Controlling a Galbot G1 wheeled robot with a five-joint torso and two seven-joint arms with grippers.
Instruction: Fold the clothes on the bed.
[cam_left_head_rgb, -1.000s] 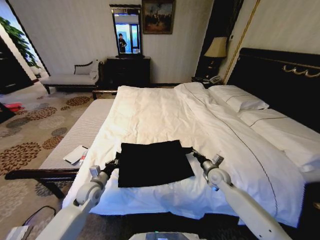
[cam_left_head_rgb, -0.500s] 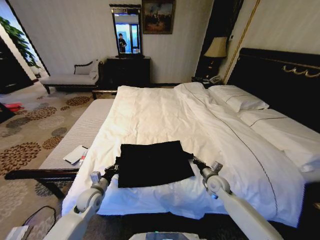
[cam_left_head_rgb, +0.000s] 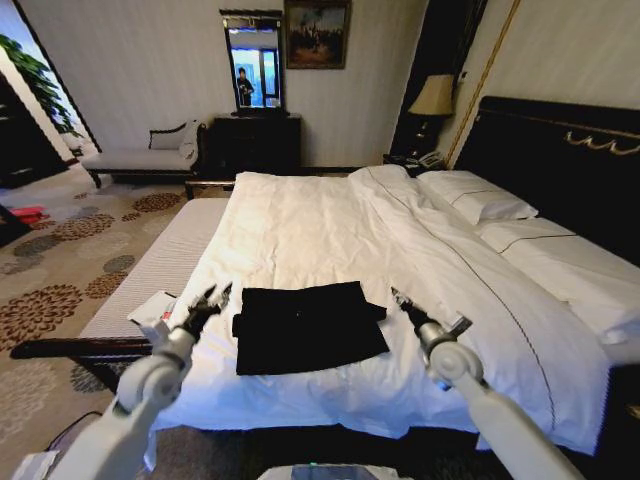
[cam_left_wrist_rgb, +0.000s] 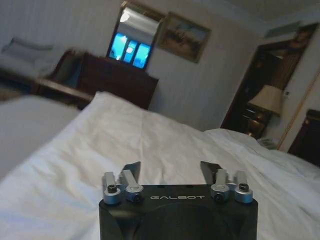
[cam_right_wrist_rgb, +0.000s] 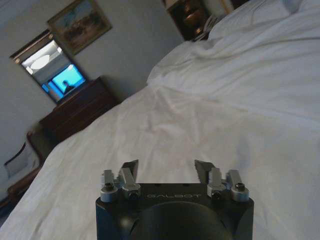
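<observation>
Both our grippers now lifted off and apart, one folded black T-shirt (cam_left_head_rgb: 308, 325) near bed's (cam_left_head_rgb: 330, 230) foot edge, left gripper (cam_left_head_rgb: 212, 298) and right gripper (cam_left_head_rgb: 398, 297) flanking it, both spread, empty.

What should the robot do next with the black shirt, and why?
Probably bring both tools back down to the shirt's two side edges for another fold. The shirt lies flat on the bed, partly folded into a rough rectangle. The left tool and right tool hang open just off either side of it, holding nothing, so they are well placed to grip again.
</observation>
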